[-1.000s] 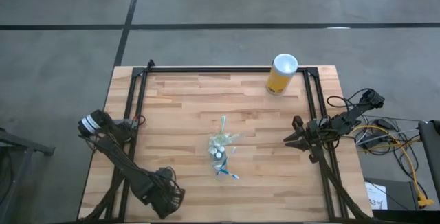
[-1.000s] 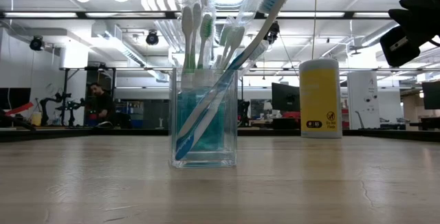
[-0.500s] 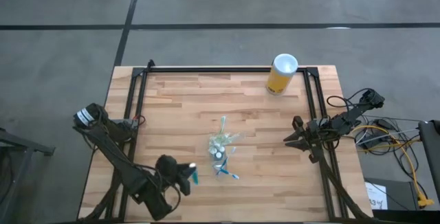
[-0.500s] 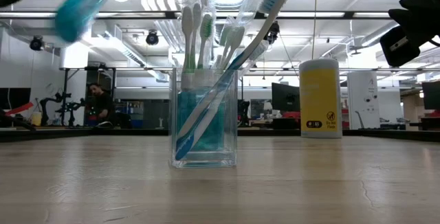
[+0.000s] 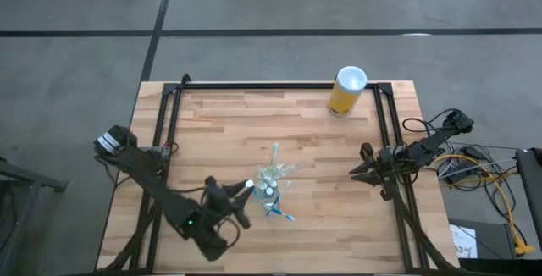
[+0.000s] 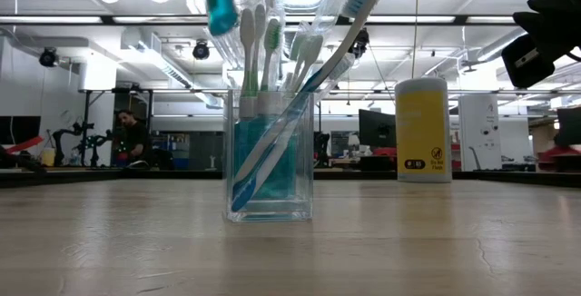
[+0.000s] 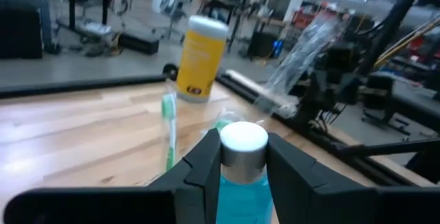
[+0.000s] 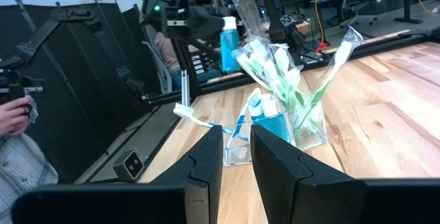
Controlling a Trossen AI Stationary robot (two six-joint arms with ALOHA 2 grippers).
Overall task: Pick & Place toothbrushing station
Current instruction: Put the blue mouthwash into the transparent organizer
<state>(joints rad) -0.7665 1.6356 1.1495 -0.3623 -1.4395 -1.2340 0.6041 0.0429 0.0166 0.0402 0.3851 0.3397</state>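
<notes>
Left arm is carrying a teal tube beside the cup

The left gripper [image 7: 242, 176] is pinching a teal white-capped tube [image 7: 242, 161], its lower part in plain sight, hanging just beside the clear cup [image 5: 271, 190] mid-table, where toothbrushes [image 6: 259, 42] are standing. Further off, the right gripper [image 5: 357, 171] is waiting at the table's right edge, fingers [image 8: 278, 157] nearly together around nothing. The yellow cylinder [image 5: 346, 91] is standing at the far edge.

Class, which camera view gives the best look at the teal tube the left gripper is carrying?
The left wrist view: the teal tube fills the foreground, its white cap clamped between the left gripper fingers. High view shows a speck, low view its lower end at the top edge, right wrist view a distant tube beyond the cup.
</notes>
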